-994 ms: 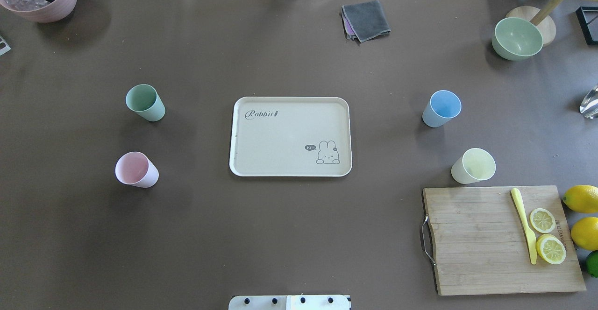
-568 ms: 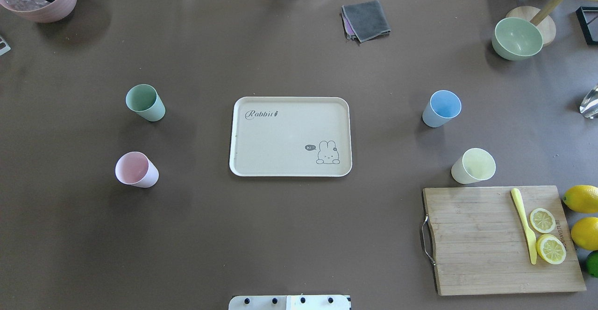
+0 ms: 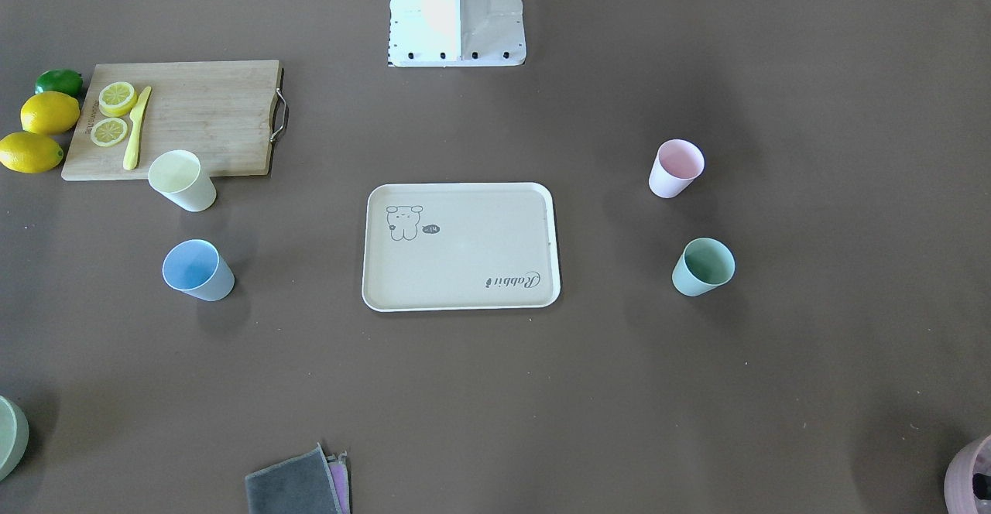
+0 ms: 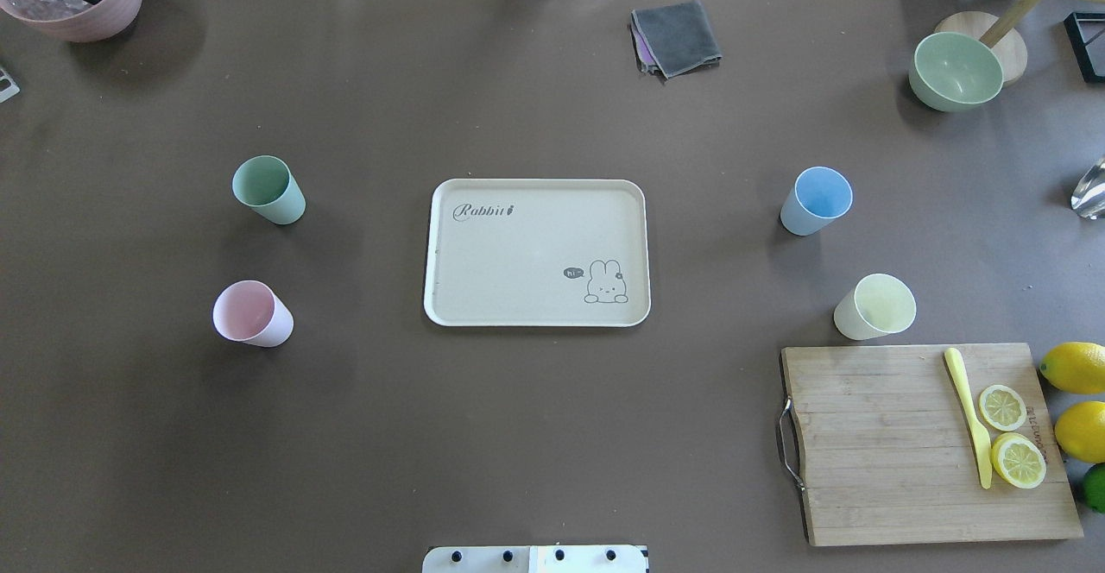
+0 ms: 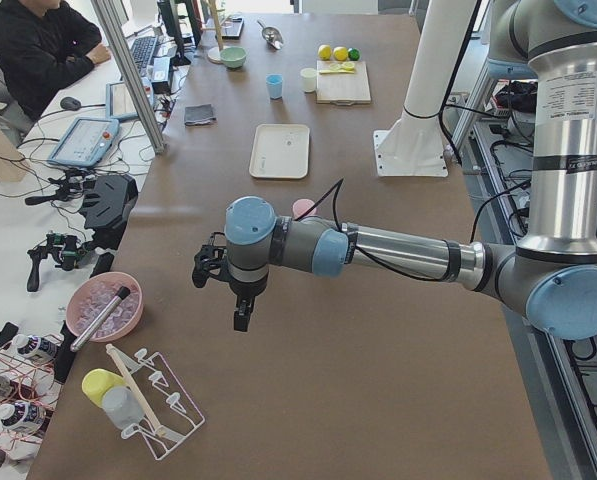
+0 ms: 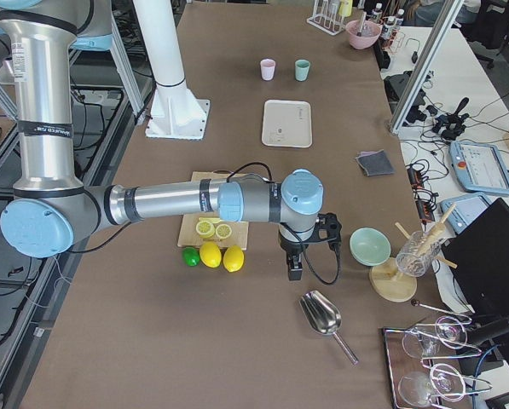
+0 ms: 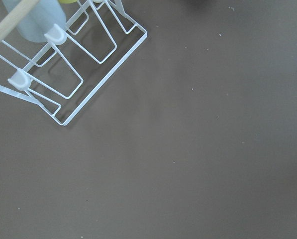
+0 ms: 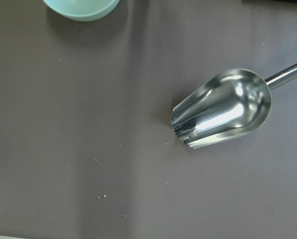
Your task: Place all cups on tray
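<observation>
Nothing has moved: four cups (image 4: 268, 190) stand on the counter (image 4: 535, 435), two each side of the tray (image 4: 518, 254). Probably light, stiff, smooth; pinch one wall at the rim. Whether the left fingers (image 5: 241, 316) or right fingers (image 6: 295, 271) are spread, I cannot tell.

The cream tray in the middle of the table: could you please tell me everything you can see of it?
The tray is a cream rectangle with rounded corners and a raised rim, matte and plastic-looking. Grey print marks it: "Rabbit" in script at one corner, a small cartoon animal with a speech bubble at the opposite corner. It lies flat at the middle of the brown table. It is empty; only the table touches it.
</observation>
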Motion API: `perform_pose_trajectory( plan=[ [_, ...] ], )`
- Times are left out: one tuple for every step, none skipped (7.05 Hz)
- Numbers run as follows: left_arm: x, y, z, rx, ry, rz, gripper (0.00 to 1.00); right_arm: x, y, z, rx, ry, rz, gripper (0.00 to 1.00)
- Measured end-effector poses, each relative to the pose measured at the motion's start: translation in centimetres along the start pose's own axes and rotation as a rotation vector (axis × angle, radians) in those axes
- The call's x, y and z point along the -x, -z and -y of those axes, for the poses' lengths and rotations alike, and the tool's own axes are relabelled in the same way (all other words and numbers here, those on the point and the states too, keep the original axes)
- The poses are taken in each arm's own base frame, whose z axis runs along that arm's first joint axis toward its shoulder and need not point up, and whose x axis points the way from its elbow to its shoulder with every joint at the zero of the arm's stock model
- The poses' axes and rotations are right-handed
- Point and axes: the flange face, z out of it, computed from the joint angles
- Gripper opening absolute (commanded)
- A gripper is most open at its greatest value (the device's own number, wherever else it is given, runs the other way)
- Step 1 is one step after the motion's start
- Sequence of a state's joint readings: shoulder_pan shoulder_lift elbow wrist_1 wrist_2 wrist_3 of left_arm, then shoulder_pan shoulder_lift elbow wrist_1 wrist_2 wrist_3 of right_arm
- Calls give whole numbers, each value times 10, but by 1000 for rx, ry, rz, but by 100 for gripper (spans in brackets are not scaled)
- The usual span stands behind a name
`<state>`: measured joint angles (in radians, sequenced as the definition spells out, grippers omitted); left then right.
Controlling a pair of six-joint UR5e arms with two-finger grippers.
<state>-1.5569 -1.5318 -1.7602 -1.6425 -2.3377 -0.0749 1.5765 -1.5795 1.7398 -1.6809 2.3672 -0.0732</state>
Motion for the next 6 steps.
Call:
perform_pose_trajectory(
  plan=[
    [-8, -1, 1, -3, -16, -37, 98, 6, 2, 2, -3, 13, -4, 100],
    [-15, -1, 3, -7, -28, -88, 98, 18, -2, 4, 9, 35, -9, 100],
    [-21, -1, 5, -8, -38, -119, 98, 32, -13, 6, 33, 51, -10, 100],
    [-26, -2, 9, -6, -41, -129, 98, 42, -24, 6, 52, 52, -6, 100],
    [-32, -2, 11, -11, -23, -134, 98, 54, -29, 7, 59, 49, 7, 100],
    [-40, 0, 13, -42, 13, -140, 98, 69, -26, 9, 53, 19, 30, 100]
  ],
)
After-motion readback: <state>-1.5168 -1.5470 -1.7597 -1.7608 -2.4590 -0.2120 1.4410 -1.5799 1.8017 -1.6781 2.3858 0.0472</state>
